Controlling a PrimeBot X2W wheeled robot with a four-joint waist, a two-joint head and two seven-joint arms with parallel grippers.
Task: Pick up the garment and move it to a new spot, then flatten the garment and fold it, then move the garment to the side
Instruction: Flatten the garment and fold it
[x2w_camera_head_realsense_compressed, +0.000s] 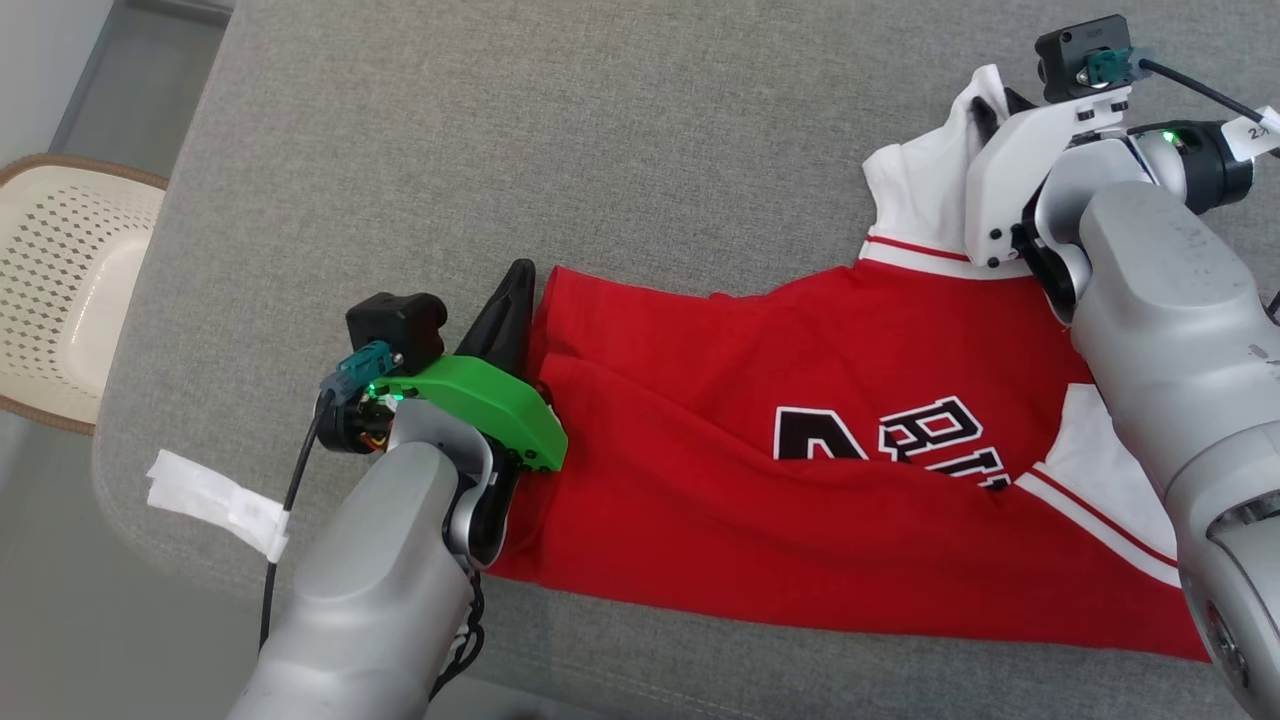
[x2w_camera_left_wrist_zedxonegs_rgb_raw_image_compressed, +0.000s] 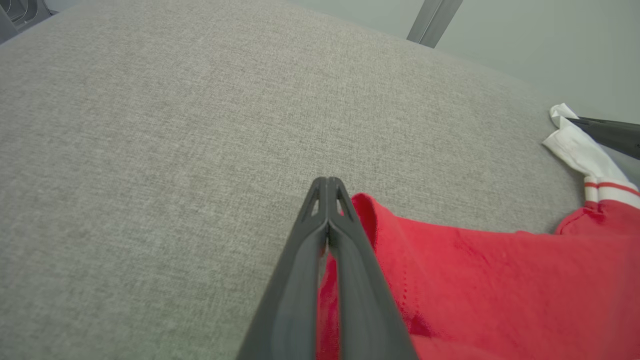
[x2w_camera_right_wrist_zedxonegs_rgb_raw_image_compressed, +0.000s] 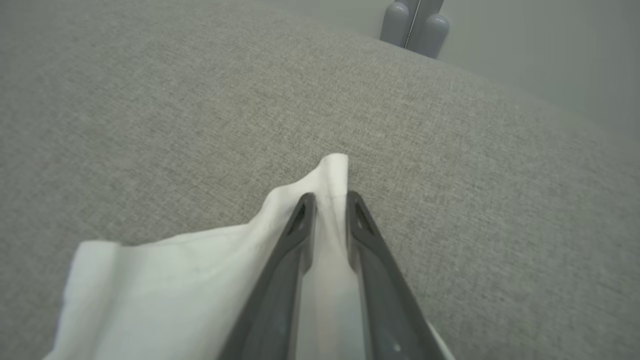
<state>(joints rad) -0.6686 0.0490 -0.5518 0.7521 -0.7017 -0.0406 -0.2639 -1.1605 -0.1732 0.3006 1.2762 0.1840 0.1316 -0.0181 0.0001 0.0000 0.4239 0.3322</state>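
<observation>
Garment (x2w_camera_head_realsense_compressed: 700, 420): red jersey, white sleeves with red stripes, soft knit, creased; black white-edged lettering half swallowed by fold, unreadable; part under right forearm (x2w_camera_head_realsense_compressed: 1170, 300) hidden. Lies spread on grey woven surface (x2w_camera_head_realsense_compressed: 500, 120), well apart from cream perforated basket (x2w_camera_head_realsense_compressed: 70, 260). Left pincer (x2w_camera_left_wrist_zedxonegs_rgb_raw_image_compressed: 327, 182) pressed closed on red hem at end nearest basket. Right pincer (x2w_camera_right_wrist_zedxonegs_rgb_raw_image_compressed: 327, 197) at end farthest from basket, fingers narrowly apart astride white sleeve fold; firm clamp or not, cannot tell
</observation>
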